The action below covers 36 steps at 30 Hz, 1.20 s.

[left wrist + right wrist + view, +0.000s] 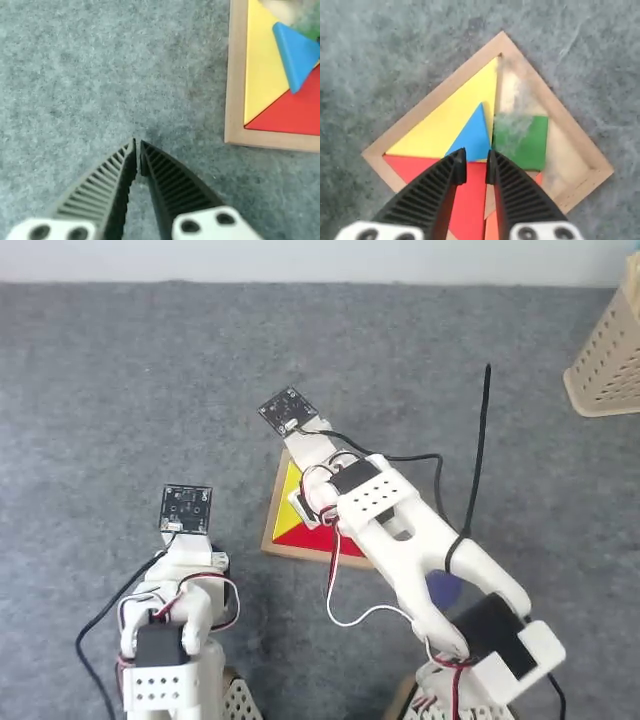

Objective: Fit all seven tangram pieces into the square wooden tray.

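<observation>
1. Two white robot arms sit side by side on a grey carpet. Between them, nearer the right arm, lies the square wooden tray, turned corner-on in the right wrist view.
2. The tray is partly filled. A large yellow triangle lies along one rim, with a large red triangle edge to edge beside it.
3. A smaller blue triangle hangs over the yellow one, its point aimed at the tray's far corner. A green square shows at the blue triangle's side.
4. A sliver of an orange piece shows between the fingers of the right gripper. Bare wood shows beyond and beside the green square, so by my reading the tray is not yet full.
5. The right gripper hangs over the tray's middle, tips at the base of the blue triangle. Its fingers are parted by a narrow gap and pinch the blue triangle — probably lined up to seat it.
6. The left gripper hovers over bare carpet just beside the tray's rim, its fingers pressed together and empty. It looks parked there to keep out of the way.
7. In the high view a purple-blue shape lies on the carpet, half hidden under the right arm — possibly a piece waiting outside the tray.
8. A pale slatted basket stands at the far right edge, well apart.
</observation>
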Available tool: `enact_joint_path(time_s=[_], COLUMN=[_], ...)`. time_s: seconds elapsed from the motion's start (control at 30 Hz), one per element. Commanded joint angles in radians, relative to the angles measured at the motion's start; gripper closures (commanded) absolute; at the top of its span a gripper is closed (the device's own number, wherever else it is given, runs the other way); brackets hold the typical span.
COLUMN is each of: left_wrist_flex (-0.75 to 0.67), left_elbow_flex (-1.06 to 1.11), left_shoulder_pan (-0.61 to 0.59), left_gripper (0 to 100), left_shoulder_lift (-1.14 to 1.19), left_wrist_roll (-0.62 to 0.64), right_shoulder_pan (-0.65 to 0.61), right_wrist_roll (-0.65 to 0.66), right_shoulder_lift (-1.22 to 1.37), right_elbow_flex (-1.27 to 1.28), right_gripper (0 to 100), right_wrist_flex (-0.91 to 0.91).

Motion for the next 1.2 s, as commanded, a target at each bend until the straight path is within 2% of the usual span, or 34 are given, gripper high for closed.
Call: enact_joint_path(time_s=[0.0, 0.3, 0.7, 0.9, 1.07, 1.17], left_wrist_flex=[0.006, 0.006, 0.006, 0.006, 0.006, 0.006], left_elbow_flex=[-0.01, -0.01, -0.01, -0.01, -0.01, -0.01], left_shoulder_pan=[0.005, 0.005, 0.005, 0.005, 0.005, 0.005], left_gripper=[98, 98, 98, 98, 98, 98], left_shoulder_lift=[-0.018, -0.018, -0.018, -0.018, -0.018, -0.018], left_wrist_roll=[-0.003, -0.003, -0.003, -0.003, -0.003, -0.003], right_shoulder_pan=[-0.004, 0.001, -0.019, -0.015, 0.041, 0.076], right_wrist_roll=[0.023, 0.069, 0.072, 0.072, 0.061, 0.003], right_shoulder_lift=[-0.008, -0.007, 0.15, 0.17, 0.171, 0.171], right_elbow_flex=[-0.063, -0.063, -0.066, -0.068, -0.068, -0.08], right_gripper=[92.9, 92.9, 93.3, 93.3, 93.3, 93.3], right_wrist_flex=[-0.042, -0.053, -0.265, -0.282, -0.282, -0.277])
